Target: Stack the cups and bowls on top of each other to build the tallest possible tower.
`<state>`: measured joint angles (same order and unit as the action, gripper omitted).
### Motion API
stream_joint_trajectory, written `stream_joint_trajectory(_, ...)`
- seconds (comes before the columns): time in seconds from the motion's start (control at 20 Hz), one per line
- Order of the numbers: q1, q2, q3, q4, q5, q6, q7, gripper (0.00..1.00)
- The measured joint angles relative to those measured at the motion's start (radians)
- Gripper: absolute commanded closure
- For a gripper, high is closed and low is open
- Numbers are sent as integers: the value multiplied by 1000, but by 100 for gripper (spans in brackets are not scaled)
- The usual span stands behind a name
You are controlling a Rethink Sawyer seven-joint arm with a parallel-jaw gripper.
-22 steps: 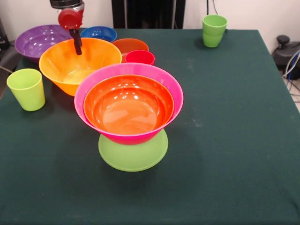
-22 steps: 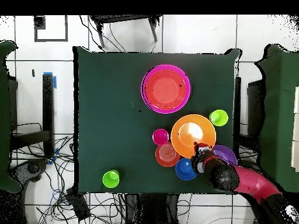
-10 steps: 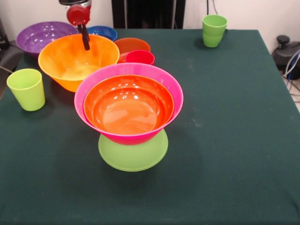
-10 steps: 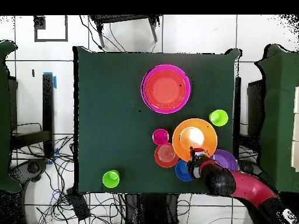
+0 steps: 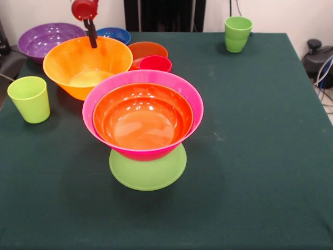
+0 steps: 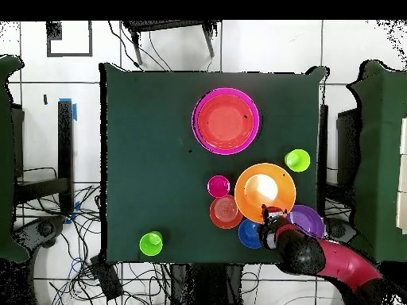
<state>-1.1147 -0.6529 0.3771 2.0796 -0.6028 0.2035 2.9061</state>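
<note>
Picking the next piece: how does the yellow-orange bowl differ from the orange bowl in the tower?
The yellow-orange bowl is paler and wider; the orange bowl is redder and smaller. The first has the gripper at its far rim; the second nests inside the pink bowl. Both sit rim-up.

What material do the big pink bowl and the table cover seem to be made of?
The pink bowl looks like glossy moulded plastic: its smooth rim shines. The table cover looks like matte dark green cloth, with no reflections and faint lint marks, though the exact fabric is unclear.

dark green table [image 5: 260, 156] on white tiled floor [image 6: 159, 55] with cables [image 6: 56, 238].
</note>
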Motion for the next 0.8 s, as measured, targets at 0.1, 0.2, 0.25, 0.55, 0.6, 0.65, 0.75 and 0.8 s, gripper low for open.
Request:
stream_joint_trajectory(0.1, -4, -7, 0, 4, 0, 0, 0, 0)
stream_joint_trajectory(0.2, -5, -12, 0, 6, 0, 0, 0, 0)
stream_joint_trajectory(0.25, -6, -14, 0, 6, 0, 0, 0, 0)
stream_joint_trajectory(0.55, -6, -18, 0, 6, 0, 0, 0, 0)
stream_joint_trajectory(0.6, -6, -18, 0, 7, 0, 0, 0, 0)
stream_joint_trajectory(0.65, -6, -18, 0, 7, 0, 0, 0, 0)
stream_joint_trajectory(0.75, -6, -18, -1, 9, 0, 0, 0, 0)
stream_joint_trajectory(0.8, -6, -17, -2, 10, 0, 0, 0, 0)
